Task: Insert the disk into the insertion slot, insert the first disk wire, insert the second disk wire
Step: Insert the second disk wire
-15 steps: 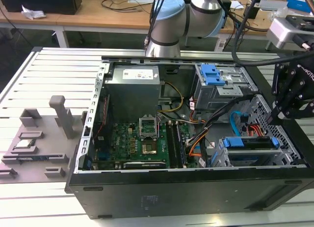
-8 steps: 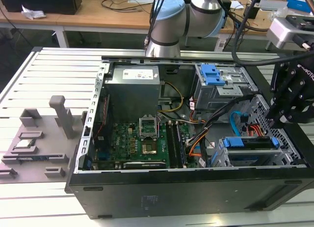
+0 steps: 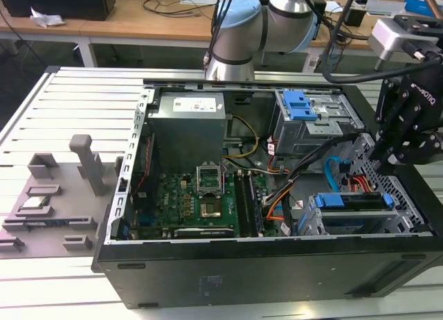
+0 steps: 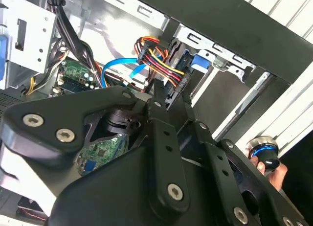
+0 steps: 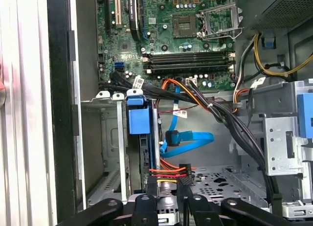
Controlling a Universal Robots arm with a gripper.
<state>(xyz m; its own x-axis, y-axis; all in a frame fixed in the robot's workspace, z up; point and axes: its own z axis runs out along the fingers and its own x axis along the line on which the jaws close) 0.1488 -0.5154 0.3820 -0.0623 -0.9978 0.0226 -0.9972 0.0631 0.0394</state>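
Note:
The disk, with its blue carrier bracket, sits inside the insertion slot, a silver cage in the case's near corner at the exterior view's right. My black gripper hangs just behind that cage. In both wrist views its fingers are apart, just short of a black connector with red, yellow and orange wires, close to the disk's rear end. A blue flat wire lies loose beside it, its plug free in the case.
The open computer case holds a motherboard, a power supply and a taller grey cage with a blue latch. Black cable bundles cross behind the disk. A hand shows outside the case wall. Grey fixtures lie beside the case.

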